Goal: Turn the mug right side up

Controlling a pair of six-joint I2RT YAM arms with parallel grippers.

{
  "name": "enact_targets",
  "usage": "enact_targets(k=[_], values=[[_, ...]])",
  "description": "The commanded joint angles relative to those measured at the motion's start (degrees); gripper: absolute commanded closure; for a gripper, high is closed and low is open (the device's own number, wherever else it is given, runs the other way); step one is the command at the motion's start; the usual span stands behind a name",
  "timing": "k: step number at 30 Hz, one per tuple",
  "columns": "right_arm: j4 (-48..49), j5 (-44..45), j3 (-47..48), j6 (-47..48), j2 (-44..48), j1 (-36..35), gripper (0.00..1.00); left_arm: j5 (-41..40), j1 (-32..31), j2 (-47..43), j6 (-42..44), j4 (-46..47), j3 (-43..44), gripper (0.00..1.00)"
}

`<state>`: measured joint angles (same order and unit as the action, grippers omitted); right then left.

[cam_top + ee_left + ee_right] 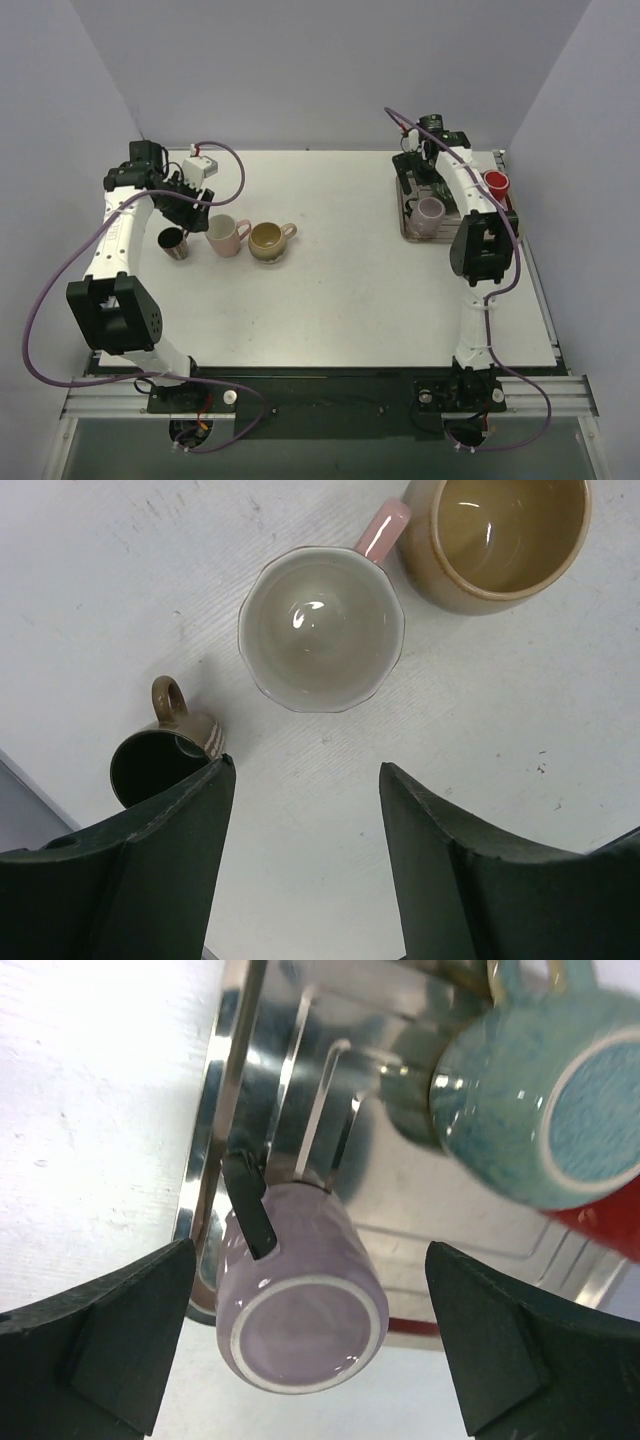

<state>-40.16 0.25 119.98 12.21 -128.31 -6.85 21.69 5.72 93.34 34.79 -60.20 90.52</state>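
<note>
A lavender mug [300, 1330] stands upside down, base towards the camera, at the front of a metal rack [270, 1050]; it also shows in the top view [430, 213]. A black piece lies against its side. My right gripper [310, 1250] is open above it, one finger on each side, not touching; in the top view the gripper [420, 185] hangs over the rack [410, 232]. My left gripper [305, 765] is open and empty above bare table, near three upright mugs; it shows in the top view [192, 207] at the left.
A teal mug [530, 1110] sits upside down and a red mug [610, 1225] upright further back on the rack. On the left stand a small dark brown mug [150, 765], a white mug with pink handle [320, 630] and a tan mug [500, 540]. A white box [200, 165] on my left arm shows behind them.
</note>
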Motion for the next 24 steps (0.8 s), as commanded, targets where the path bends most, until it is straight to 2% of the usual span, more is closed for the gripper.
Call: enact_targets(k=[1,4,8,13,18,21,22,24], values=[[-4.39,2.29,6.39,8.88,-4.39,-2.98,0.09,2.21,-0.09,-3.08,0.90,0.62,-0.87,0.30],[-6.94,3.61,8.51,15.37,-8.78,-4.48,0.17,2.04,-0.18,-3.17,0.99,0.96,-1.22,0.30],[-9.14,7.39,9.83,19.60,-12.14,-5.98,0.39,1.77,-0.09,-2.46,0.81,1.14,-1.22,0.30],[-9.94,10.28,10.18,20.40,-13.28,-6.07,0.46,1.95,-0.18,-1.58,0.64,1.14,-0.70,0.30],[-10.73,12.22,9.66,22.24,-12.76,-6.42,0.72,2.04,-0.62,-1.67,0.28,1.05,-0.43,0.30],[-10.99,12.58,9.04,23.73,-10.92,-6.60,0.83,1.95,-0.71,-2.02,0.46,0.88,-0.26,0.30],[-10.99,12.58,8.78,24.09,-10.39,-6.68,0.96,1.86,-0.71,-2.02,0.28,0.97,-0.26,0.30],[-10.99,12.41,9.04,24.27,-8.80,-6.86,1.00,2.12,-0.79,-2.37,0.11,0.97,-0.17,0.30]])
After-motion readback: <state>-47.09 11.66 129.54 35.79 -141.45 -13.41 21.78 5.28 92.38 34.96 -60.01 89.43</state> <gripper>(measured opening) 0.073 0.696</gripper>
